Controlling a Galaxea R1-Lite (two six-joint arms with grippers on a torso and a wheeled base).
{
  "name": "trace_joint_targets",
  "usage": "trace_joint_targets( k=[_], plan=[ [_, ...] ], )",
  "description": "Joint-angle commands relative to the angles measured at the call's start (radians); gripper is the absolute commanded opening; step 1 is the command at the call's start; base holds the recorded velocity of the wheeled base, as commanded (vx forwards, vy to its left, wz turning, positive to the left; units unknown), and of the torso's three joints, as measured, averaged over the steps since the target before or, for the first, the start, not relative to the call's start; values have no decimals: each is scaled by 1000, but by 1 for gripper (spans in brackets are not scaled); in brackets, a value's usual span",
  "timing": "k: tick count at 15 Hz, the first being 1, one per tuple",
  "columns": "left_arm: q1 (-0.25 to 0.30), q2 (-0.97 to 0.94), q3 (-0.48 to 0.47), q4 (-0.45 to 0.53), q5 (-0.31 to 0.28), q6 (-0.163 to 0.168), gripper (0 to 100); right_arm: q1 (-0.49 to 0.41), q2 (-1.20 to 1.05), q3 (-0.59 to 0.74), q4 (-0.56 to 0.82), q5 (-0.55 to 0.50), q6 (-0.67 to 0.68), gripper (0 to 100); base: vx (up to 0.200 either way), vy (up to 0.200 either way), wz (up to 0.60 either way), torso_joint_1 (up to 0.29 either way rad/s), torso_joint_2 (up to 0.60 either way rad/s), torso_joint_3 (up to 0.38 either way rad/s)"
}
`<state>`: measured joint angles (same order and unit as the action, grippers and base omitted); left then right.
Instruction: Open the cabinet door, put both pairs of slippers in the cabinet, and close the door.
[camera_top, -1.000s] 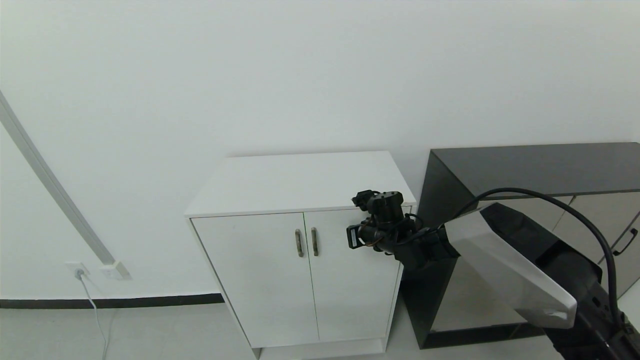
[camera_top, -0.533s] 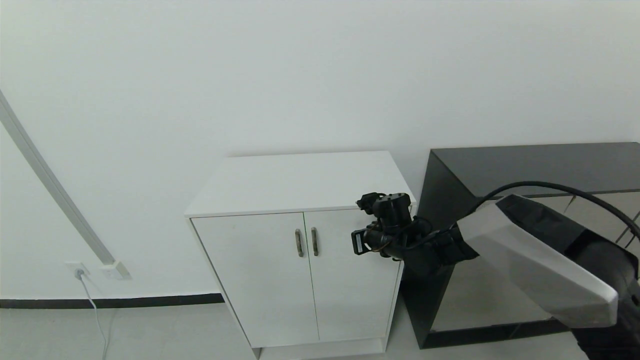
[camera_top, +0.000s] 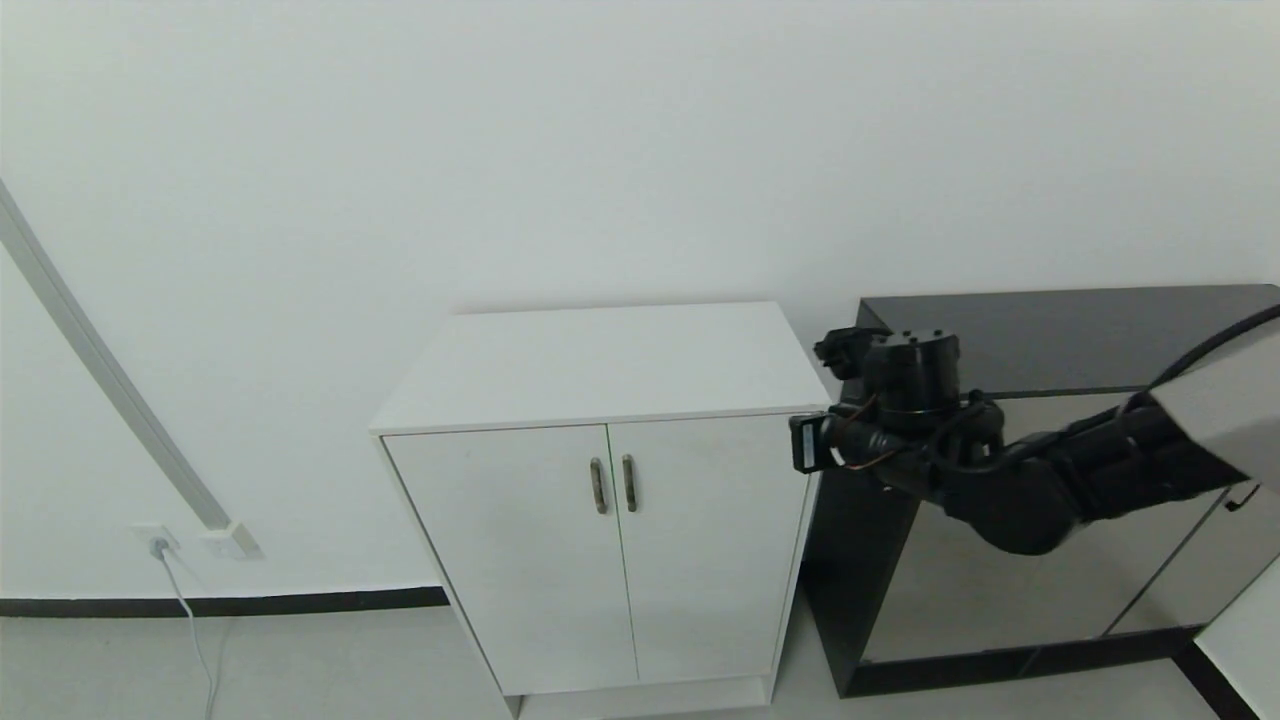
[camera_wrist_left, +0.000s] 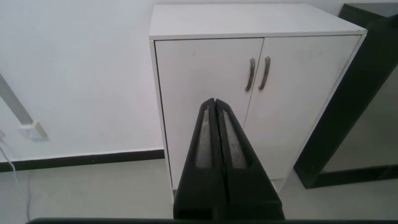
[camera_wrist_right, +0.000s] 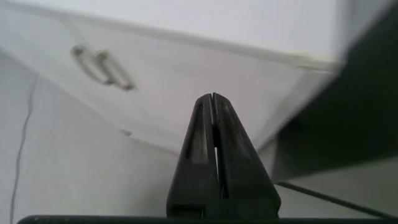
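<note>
White wall (camera_top: 600, 150) and pale floor (camera_top: 250, 670) frame the scene, and the white cabinet (camera_top: 600, 365) stands against that wall, just left of a dark cabinet (camera_top: 1050, 330). The right gripper (camera_top: 804, 445) hangs at the white cabinet's upper right front corner, level with the top edge of the right door (camera_top: 710, 540). Whether it touches the panel cannot be told. Both handles (camera_top: 612, 485) lie well to its left. In the right wrist view its fingers (camera_wrist_right: 202, 134) are pressed together with nothing between them, and the handles (camera_wrist_right: 102, 67) sit far off on the door front. The left gripper (camera_wrist_left: 215, 102) is likewise clenched on nothing and faces the cabinet (camera_wrist_left: 255, 18) front from well back, roughly in line with the left door (camera_wrist_left: 205, 74). The cabinet is plain white with a flat top, and the left door (camera_top: 520, 560) and right door both sit flush and shut. Their two slim vertical metal handles stand side by side at the centre seam, near the top. The shut doors hide the inside, and the cabinet's base is cut off by the near edge of the head view. A grey conduit (camera_top: 100, 370) slants down the wall at far left to a socket (camera_top: 155, 540). From it a cable (camera_top: 195, 630) drops past the black baseboard (camera_top: 220, 603).
</note>
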<state>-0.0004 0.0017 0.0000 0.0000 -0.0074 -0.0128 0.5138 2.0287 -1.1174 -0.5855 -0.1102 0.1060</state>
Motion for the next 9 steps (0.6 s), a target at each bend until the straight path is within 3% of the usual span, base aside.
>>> trace_joint_targets(
  k=[1, 9],
  plan=[
    [0, 0, 0, 0, 0, -1, 0, -80, -176, 107, 0, -17, -3, 0, 0, 0, 0, 0, 0, 0],
    [0, 0, 0, 0, 0, -1, 0, -302, -605, 513, -2, -48, -51, 0, 0, 0, 0, 0, 0, 0]
  ],
)
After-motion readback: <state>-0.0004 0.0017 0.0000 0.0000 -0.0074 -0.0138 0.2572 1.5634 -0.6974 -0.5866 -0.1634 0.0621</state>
